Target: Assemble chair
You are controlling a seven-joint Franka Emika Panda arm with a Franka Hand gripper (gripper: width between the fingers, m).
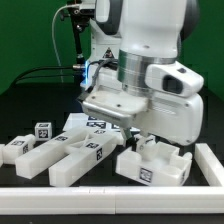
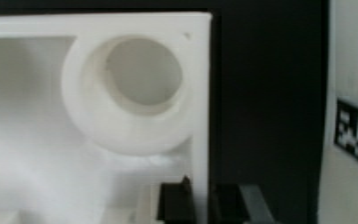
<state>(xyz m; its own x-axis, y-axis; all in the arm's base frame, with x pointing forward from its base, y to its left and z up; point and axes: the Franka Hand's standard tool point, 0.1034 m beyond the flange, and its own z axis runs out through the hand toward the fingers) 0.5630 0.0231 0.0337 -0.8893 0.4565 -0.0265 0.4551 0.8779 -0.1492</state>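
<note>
The chair is loose glossy white parts on the black table. Several tagged bars and slabs (image 1: 70,155) lie at the exterior view's left. A chunky white part (image 1: 158,162) with a tag sits at the right. My gripper (image 1: 133,140) is low at that part's far-left edge. In the wrist view the white part (image 2: 87,120) fills the left half of the frame, with a round recess (image 2: 140,88). My gripper (image 2: 215,202) straddles the part's thin edge wall, with the dark fingertips (image 2: 183,202) close together on it.
A lone small tagged cube (image 1: 42,128) stands at the back left. A flat tagged piece (image 1: 97,125) lies under the arm. A white rail (image 1: 110,192) runs along the front and up the right side (image 1: 210,165). A tag (image 2: 354,130) shows beside the part.
</note>
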